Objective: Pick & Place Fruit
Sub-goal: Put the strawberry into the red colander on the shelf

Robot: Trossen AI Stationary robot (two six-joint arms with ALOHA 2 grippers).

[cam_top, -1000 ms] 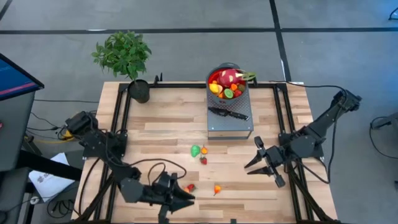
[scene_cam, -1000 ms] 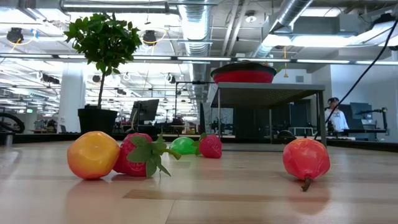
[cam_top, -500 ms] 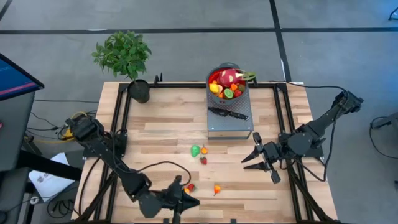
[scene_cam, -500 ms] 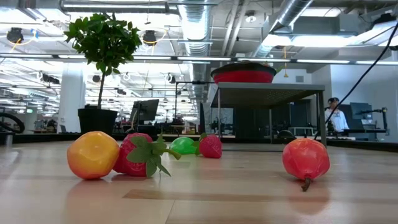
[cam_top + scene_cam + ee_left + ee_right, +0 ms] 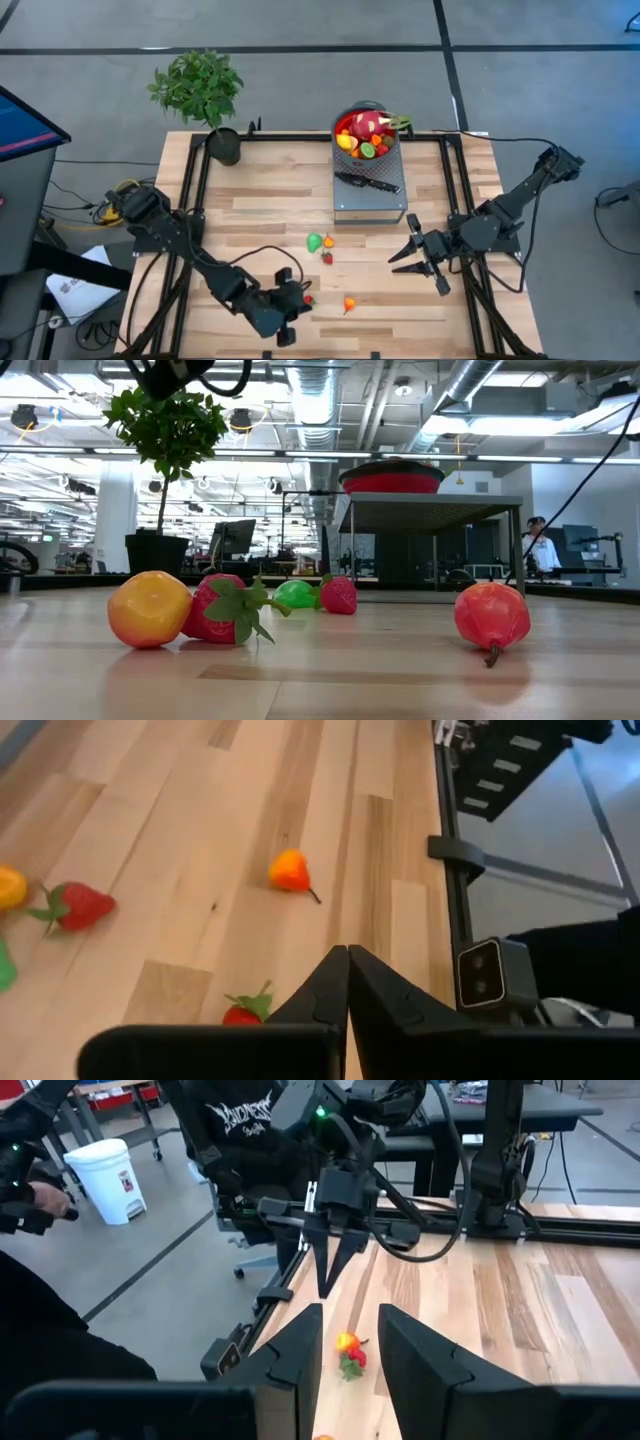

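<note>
While the strawberry point(image 5: 307, 300) lies on its side near the worktop's front edge, its leafy end points toward the right edge, as I read the left wrist view. My left gripper point(image 5: 288, 318) hangs just beside it on the front-edge side, fingers pressed together and holding nothing. An orange pear-shaped fruit point(image 5: 349, 304) rests a little toward the right edge, stem trailing off it. Farther toward the right edge, my right gripper point(image 5: 408, 252) waits, fingers narrowly parted and empty. At the back edge, the red bowl point(image 5: 365, 132) holds more fruit.
</note>
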